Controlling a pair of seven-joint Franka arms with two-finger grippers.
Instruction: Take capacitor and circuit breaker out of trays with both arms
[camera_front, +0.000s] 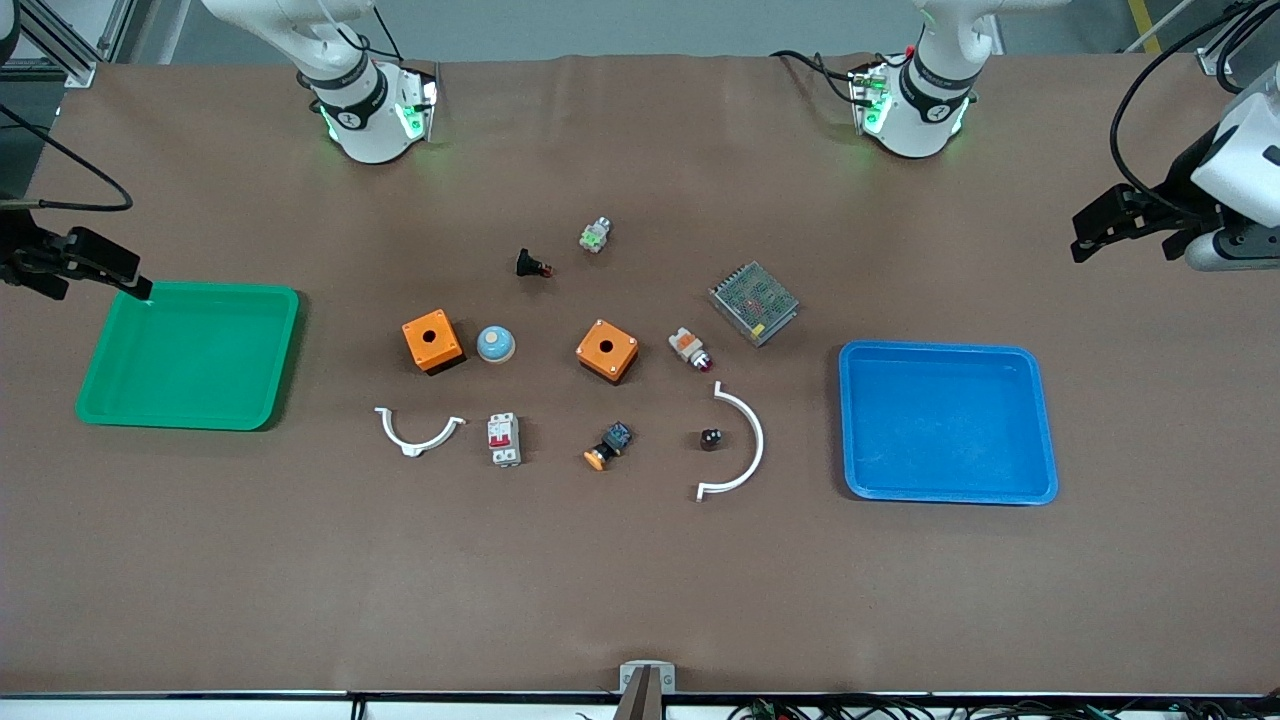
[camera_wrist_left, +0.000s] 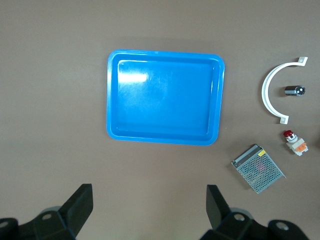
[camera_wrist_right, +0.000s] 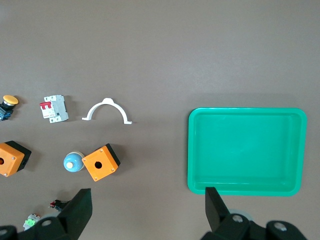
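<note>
The left end effector (camera_front: 1120, 232) hung over the bare desk (camera_front: 640, 580) at the left arm's end, beside the blue tray (camera_front: 947, 421), its fingers (camera_wrist_left: 80, 207) spread wide and holding nothing; the right end effector (camera_front: 95, 268) hung over the corner of the green tray (camera_front: 190, 355) at the right arm's end, likewise wide open and empty, both arms waiting. The capacitor (camera_front: 710, 438) lay on the desk inside the curve of the large white arc (camera_front: 742, 445), apart from it, between the yellow button (camera_front: 607, 446) and the blue tray. The breaker (camera_front: 503, 439) lay just beside the small white arc (camera_front: 418, 431), nearer the front camera than the blue dome (camera_front: 495, 344) and the orange box (camera_front: 432, 341). A second orange box (camera_front: 607, 350) sat near the white-and-orange part (camera_front: 690, 349), with the metal mesh unit (camera_front: 753, 302) beside that
</note>
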